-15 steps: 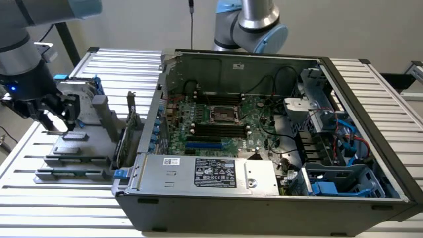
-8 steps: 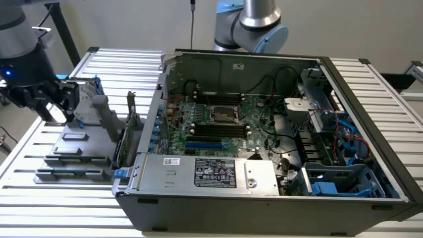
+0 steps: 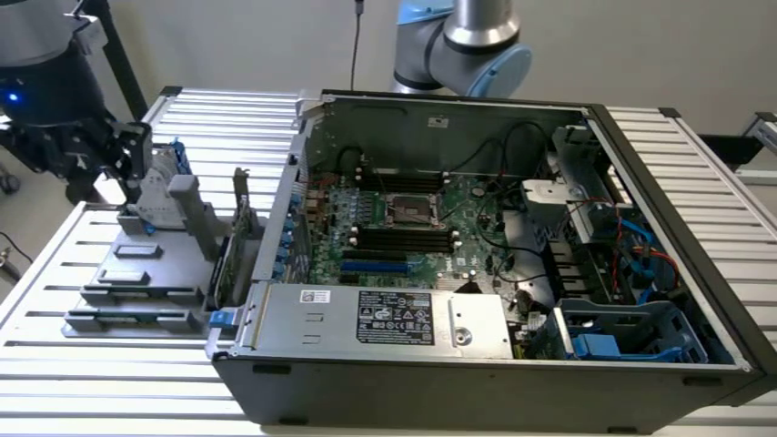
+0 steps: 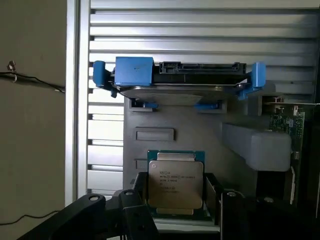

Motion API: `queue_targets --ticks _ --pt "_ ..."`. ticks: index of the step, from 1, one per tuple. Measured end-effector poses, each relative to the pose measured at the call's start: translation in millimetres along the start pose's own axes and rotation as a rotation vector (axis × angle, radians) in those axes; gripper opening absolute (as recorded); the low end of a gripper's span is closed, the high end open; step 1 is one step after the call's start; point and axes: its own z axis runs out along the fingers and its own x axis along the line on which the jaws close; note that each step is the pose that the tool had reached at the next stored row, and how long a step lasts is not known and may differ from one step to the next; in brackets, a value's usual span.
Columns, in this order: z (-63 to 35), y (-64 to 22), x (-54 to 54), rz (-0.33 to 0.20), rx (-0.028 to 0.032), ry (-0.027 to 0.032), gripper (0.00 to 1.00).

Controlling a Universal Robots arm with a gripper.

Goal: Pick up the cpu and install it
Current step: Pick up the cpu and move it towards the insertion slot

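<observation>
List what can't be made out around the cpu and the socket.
Print on the cpu: wrist view, too small to read.
Motherboard socket: exterior view, too small to tell whether its lid is open.
Circuit card: wrist view, cut off by the picture's edge.
Power supply label: exterior view, text too small.

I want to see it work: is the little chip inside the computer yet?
Out: the cpu is over the grey tray, outside the computer case.

Slatted table [image 3: 97, 382] bearing computer case [image 3: 486, 387], fixture [image 3: 134, 293]
</observation>
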Motion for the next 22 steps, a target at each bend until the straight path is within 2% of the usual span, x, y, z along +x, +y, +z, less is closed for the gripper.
queue_targets --ticks 7,12,17,22 --pt "-33.6 0.1 -29.8 0.000 -0.0065 0.0048 0.55" --pt "-52.5 0.1 -51.5 -0.001 -0.0185 0.0053 0.55" --pt "-62.0 -0.1 -73.9 -0.002 -0.0324 0.0053 0.55" --pt "-67.0 -0.4 -96.1 -0.003 -0.0412 0.0054 0.55"
